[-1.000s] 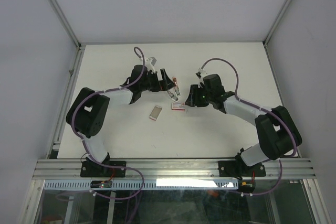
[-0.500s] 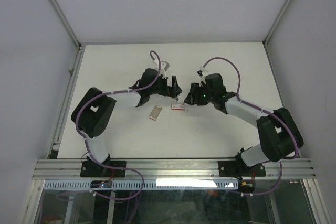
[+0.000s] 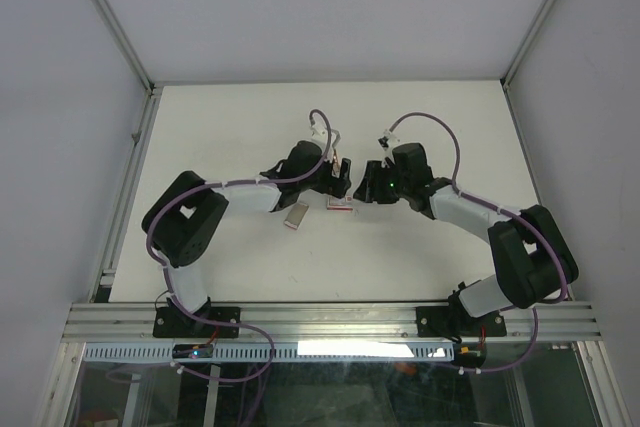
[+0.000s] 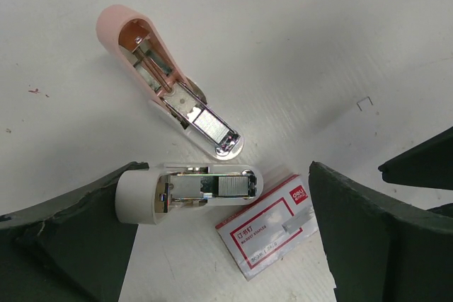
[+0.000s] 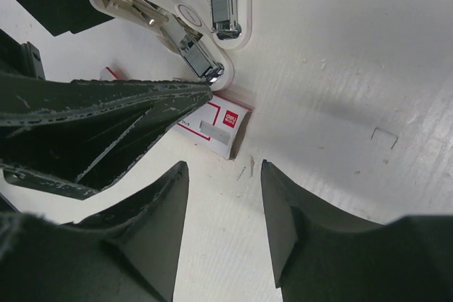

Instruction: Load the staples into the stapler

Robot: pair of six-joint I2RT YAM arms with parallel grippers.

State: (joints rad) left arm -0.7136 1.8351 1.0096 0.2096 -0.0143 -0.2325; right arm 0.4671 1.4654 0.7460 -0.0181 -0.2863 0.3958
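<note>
Two staplers lie in the left wrist view: a pink one (image 4: pixel 152 68) and a white one (image 4: pixel 187 192), each with its metal channel facing up. My left gripper (image 4: pixel 225 167) hangs wide open over the white one, one finger on each side, touching nothing. The staples (image 3: pixel 297 214), a flat silvery-grey rectangle, lie apart on the table to the left of the red-and-white box (image 3: pixel 340 205). My right gripper (image 5: pixel 225 210) stands part open over bare table just short of the box (image 5: pixel 216 122), with nothing between its fingers (image 5: pixel 152 231).
A loose bent staple (image 4: pixel 364 104) lies on the table beyond the box. The two grippers are very close: a left finger (image 5: pixel 106 122) fills the left of the right wrist view. The white table (image 3: pixel 420 117) is walled on three sides.
My left arm has shifted a little right and closer to the box, turning its open gripper above the staplers. The right arm has stayed put.
</note>
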